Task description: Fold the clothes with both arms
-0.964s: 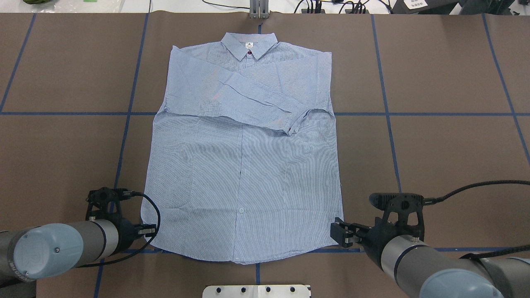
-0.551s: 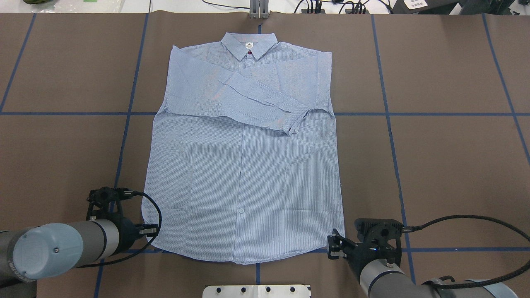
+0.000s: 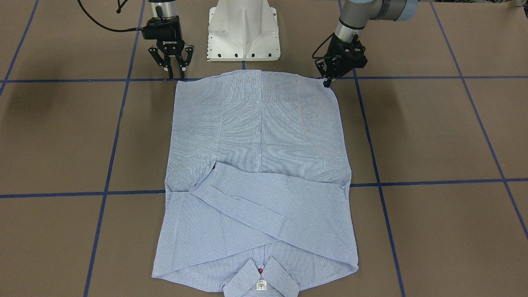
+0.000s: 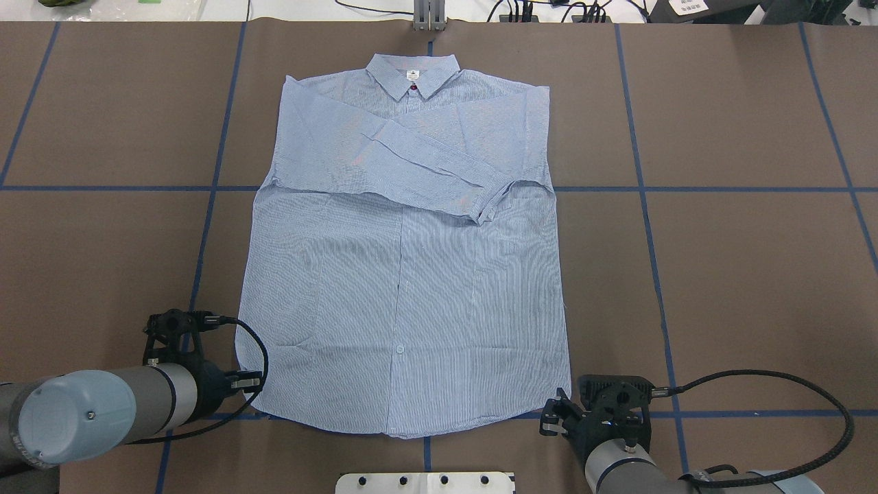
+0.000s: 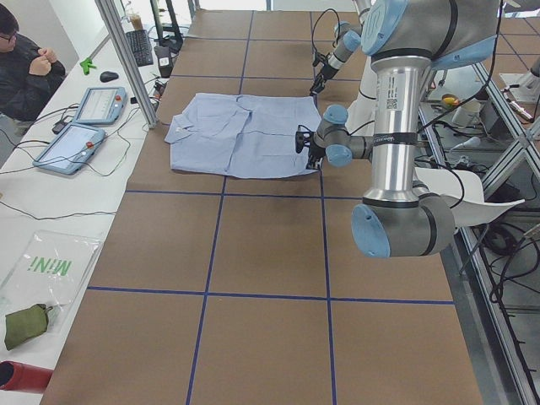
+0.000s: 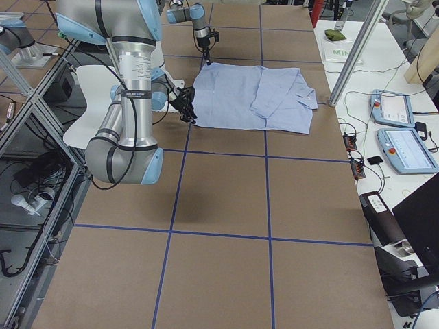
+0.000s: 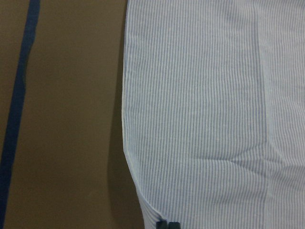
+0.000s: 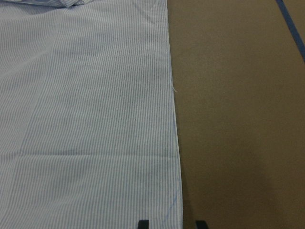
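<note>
The light blue striped shirt (image 4: pixel 405 288) lies flat on the brown table, collar at the far end, with both sleeves folded across its chest (image 3: pixel 264 206). My left gripper (image 4: pixel 252 383) sits low at the near left hem corner. In the left wrist view its fingertips (image 7: pixel 167 224) are pressed together on the shirt's edge (image 7: pixel 214 119), so it is shut on the hem. My right gripper (image 3: pixel 175 75) hangs open at the near right hem corner. Its two fingertips (image 8: pixel 143 224) straddle the shirt's side edge (image 8: pixel 174 157) in the right wrist view.
The white pedestal base (image 3: pixel 243 29) stands just behind the hem, between the arms. Blue tape lines (image 4: pixel 686 189) grid the brown table. A metal post (image 4: pixel 429 17) stands at the far edge. A person (image 5: pixel 25 67) sits by two pendants (image 5: pixel 84 126) beyond the table's far side.
My right gripper has come down toward the table and turned, ending at the hem's right corner. The left gripper and the shirt have stayed put.
</note>
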Controlling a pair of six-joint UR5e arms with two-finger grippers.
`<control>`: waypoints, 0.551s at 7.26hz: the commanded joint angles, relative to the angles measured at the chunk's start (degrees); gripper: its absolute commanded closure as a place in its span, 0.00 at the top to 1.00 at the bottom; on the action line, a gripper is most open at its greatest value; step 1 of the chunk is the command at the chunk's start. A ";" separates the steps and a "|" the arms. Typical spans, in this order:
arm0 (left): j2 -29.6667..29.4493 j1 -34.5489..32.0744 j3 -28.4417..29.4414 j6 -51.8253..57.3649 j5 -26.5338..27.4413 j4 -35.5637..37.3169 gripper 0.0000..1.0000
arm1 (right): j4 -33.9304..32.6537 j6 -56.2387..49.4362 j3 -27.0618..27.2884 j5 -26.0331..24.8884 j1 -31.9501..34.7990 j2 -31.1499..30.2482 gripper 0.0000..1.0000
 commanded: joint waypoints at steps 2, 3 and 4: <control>-0.17 0.00 0.03 0.09 -0.10 0.00 0.00 | 0.00 -0.06 -2.27 -0.27 0.15 1.85 0.43; -0.25 0.00 0.03 0.09 -0.19 0.00 0.00 | 0.00 -0.32 -3.23 -0.88 0.33 1.86 0.43; -0.25 0.00 0.03 0.09 -0.19 0.00 0.00 | 0.00 -0.50 -3.24 -0.88 0.59 1.86 0.43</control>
